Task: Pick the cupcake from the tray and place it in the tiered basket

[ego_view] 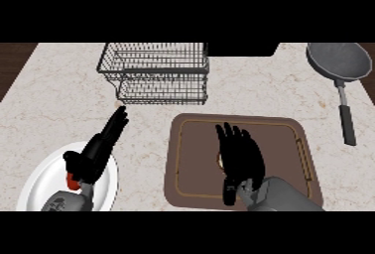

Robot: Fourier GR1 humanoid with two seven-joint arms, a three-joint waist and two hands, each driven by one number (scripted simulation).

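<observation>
Black right robot hand [240, 155]: it lay over the middle of the brown tray [192, 163], fingers spread and straight, palm down, clamped on nothing; the pose looked like a hover before a grasp.
Cupcake [219, 159]: only a pale sliver showed at the left edge of the right robot hand, on the tray floor; the hand covered the rest, so whether fingers touched it could not be told.
Tray: it sat on the counter [147, 129] near the front edge, its raised rim keeping the cupcake within easy reach of the right arm.
Left robot hand [99, 149]: it stretched over the white plate [44, 178], fingers straight and together, pointing up and away toward the basket, holding nothing; it seemed parked out of the way.
Red object [72, 182]: a small red thing showed on the plate beside the left wrist; what it was could not be told.
Tiered basket [155, 72]: a wire basket stood at the far side of the counter, just behind the tray, its tiers open to receive the cupcake, which had not yet been lifted.
Frying pan [338, 60]: it lay at the far right, handle toward the front, clear of the path to the basket.
</observation>
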